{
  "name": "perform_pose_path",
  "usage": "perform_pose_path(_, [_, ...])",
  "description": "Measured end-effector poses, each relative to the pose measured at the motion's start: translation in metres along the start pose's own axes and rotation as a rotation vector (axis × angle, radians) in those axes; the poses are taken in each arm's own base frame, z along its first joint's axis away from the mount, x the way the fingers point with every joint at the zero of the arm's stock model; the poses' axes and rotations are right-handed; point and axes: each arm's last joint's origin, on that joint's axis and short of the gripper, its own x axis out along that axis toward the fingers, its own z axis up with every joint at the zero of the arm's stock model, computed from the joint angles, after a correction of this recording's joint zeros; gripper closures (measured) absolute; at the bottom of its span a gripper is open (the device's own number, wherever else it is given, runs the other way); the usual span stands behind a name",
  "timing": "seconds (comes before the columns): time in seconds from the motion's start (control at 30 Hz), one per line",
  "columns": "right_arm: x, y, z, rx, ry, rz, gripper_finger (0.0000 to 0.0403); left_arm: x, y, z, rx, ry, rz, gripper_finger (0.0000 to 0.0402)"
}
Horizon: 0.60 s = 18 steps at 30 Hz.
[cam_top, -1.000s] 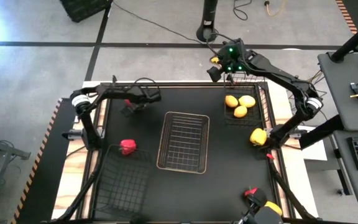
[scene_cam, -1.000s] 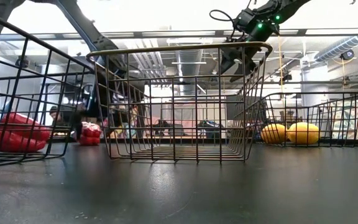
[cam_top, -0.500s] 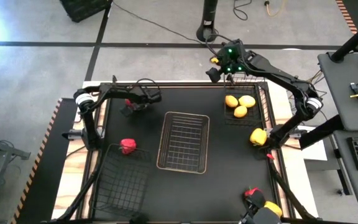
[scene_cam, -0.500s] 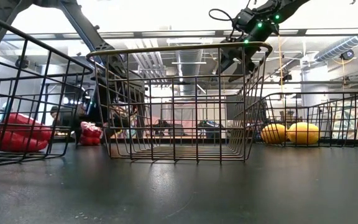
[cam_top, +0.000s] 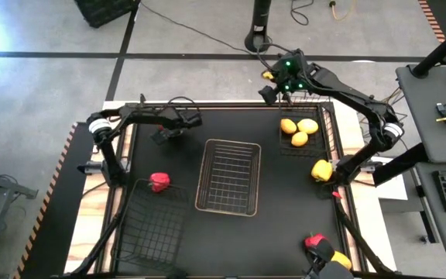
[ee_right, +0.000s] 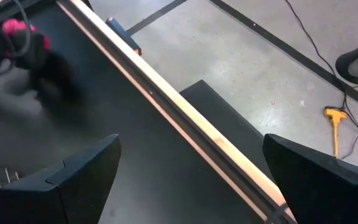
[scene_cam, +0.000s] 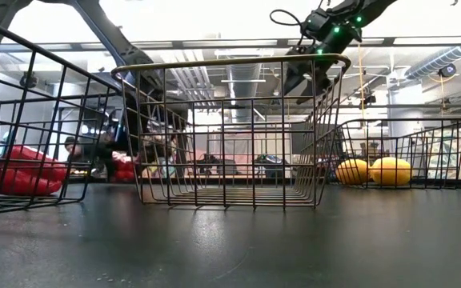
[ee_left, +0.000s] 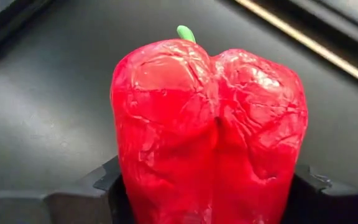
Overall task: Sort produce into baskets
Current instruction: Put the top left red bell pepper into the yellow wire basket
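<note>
A red bell pepper [ee_left: 210, 112] lies at the table's far left, between the fingers of my left gripper [cam_top: 161, 135], which is shut on it; its green stem points away from the wrist. In the high view the gripper covers most of it. In the low view the pepper [scene_cam: 123, 170] shows at table level behind the pale wire basket [cam_top: 228, 177]. My right gripper [cam_top: 267, 93] is open and empty, high over the table's far edge. A second red pepper [cam_top: 159, 182] lies at the far end of the near-left black basket [cam_top: 155, 229]. Three lemons [cam_top: 299, 130] lie in the far-right black basket [cam_top: 325, 132]. My left gripper pinches the red pepper by its two opposite sides [ee_left: 126, 168], at its broad end away from the stem, one dark finger [ee_left: 101, 190] on each side. The fingers come slanting down from above. The pepper stays low, at table level; whether it rests on the table I cannot tell.
A yellow bell pepper [cam_top: 321, 170] lies on the table by the right edge. A red pepper [cam_top: 314, 241] and a yellow one [cam_top: 337, 260] lie at the near right corner. The pale basket holds nothing. Bare table lies between the baskets.
My left gripper has closed in over the red pepper at the far left. The pepper, which showed beside the gripper from above before, is now mostly covered, and in the low view dark gripper parts now stand in front of it.
</note>
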Motion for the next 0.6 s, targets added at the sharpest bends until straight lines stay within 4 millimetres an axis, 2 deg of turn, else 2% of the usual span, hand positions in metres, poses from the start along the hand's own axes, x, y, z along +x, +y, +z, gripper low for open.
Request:
perform_pose_path(0.13, [-0.008, 0.001, -0.002, -0.022, 0.020, 0.000, 0.0019, -0.024, -0.004, -0.003, 0.080, 0.012, -0.080, 0.0157])
perform_pose_path(0.27, [-0.014, 0.002, -0.005, -0.038, 0.047, 0.005, 0.0019, -0.061, -0.011, -0.006, 0.217, 0.031, -0.207, 0.0158])
perform_pose_path(0.47, [-0.021, 0.010, -0.006, -0.090, 0.054, 0.067, 0.0019, -0.139, -0.016, -0.007, 0.644, -0.017, -0.408, 0.0158])
perform_pose_path(0.6, [-0.026, 0.022, -0.006, -0.133, 0.045, 0.093, 0.0019, -0.193, -0.013, -0.006, 0.864, 0.001, -0.533, 0.0158])
